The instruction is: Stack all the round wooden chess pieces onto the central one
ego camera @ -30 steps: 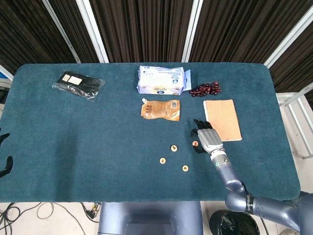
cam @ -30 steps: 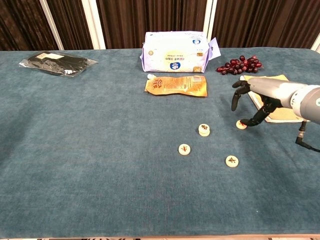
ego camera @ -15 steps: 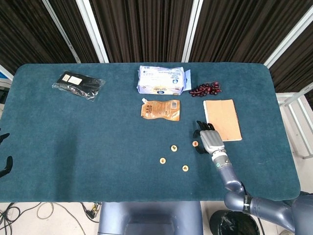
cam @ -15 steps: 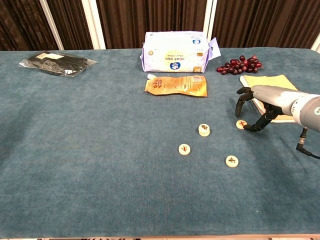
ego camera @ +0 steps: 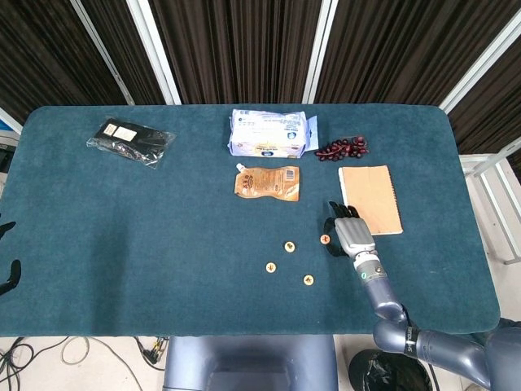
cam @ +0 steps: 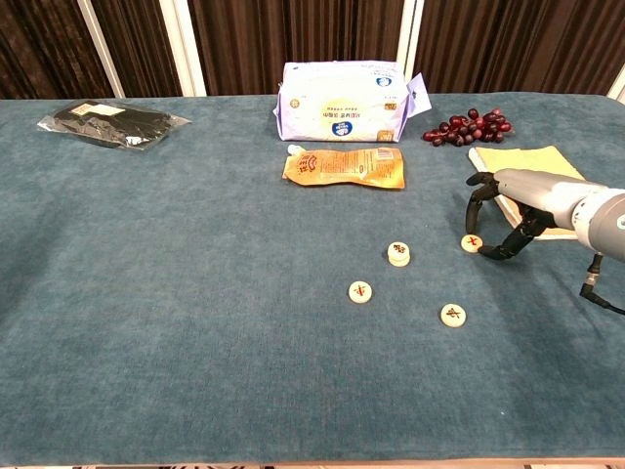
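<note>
The chest view is giving the better look at the right robot hand (cam: 515,207): it's arching over the table (cam: 195,322) with fingertips (cam: 485,253) pointing down, curled around the rightmost chess piece (cam: 472,242), though I can't tell if it's actually gripping it or just touching. From the head view the same robot hand (ego camera: 351,235) is mostly covering its own fingers, with that piece (ego camera: 325,239) peeking out at its left edge.

The other four pieces are sitting to the left: two stacked as the central one (cam: 398,253), a lower-left one (cam: 360,291) and a lower-right one (cam: 452,315).

Just behind the hand a notebook (cam: 527,161) is lying flat, with grapes (cam: 469,126) beyond it. Further back are an orange pouch (cam: 344,166), a white packet (cam: 342,101) and a black bag (cam: 109,124). The left robot hand (ego camera: 6,277) is only barely poking in at the head view's edge, state unclear.
</note>
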`<state>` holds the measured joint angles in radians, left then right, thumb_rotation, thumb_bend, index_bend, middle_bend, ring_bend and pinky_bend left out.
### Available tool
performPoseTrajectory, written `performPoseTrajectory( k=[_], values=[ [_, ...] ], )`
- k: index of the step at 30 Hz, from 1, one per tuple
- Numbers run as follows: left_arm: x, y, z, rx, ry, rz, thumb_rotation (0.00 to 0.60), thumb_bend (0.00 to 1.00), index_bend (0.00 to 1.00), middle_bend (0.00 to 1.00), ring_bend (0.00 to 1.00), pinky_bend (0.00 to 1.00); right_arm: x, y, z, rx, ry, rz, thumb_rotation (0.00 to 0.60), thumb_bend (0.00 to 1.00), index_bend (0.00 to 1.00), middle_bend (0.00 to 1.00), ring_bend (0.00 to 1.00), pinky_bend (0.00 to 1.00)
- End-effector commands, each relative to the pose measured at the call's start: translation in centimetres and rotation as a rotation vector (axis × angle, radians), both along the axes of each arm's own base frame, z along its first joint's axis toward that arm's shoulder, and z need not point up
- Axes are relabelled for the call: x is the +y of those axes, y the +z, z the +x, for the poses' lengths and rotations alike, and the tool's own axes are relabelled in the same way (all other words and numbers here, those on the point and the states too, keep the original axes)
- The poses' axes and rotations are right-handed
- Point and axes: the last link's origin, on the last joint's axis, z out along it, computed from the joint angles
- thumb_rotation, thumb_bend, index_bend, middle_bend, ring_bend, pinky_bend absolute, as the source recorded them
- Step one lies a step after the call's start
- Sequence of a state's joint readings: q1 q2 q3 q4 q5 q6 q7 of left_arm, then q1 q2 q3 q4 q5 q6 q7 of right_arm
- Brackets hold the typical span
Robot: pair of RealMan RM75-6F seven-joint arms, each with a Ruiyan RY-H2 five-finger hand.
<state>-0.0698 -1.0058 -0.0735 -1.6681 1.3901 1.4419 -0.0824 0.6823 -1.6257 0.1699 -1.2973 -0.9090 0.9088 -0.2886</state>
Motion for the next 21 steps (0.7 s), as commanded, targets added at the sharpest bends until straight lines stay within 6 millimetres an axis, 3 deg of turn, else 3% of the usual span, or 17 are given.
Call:
performPoseTrajectory(
  k=[1,21],
  values=[
    [0.00,-0.01,-0.01,0.000,0.001,-0.001,0.600,0.49,0.16,0.00,0.00,0.00,0.05,-0.12,-0.05,0.004,0.001,0.002,0.600,0.41,0.47,0.00,0.00,0.00],
    [0.01,-0.02,-0.04,-0.001,0.002,-0.002,0.600,0.49,0.16,0.00,0.00,0.00,0.24,-0.76,0.07,0.012,0.009,0.014,0.600,0.41,0.52,0.00,0.00,0.00]
  ],
)
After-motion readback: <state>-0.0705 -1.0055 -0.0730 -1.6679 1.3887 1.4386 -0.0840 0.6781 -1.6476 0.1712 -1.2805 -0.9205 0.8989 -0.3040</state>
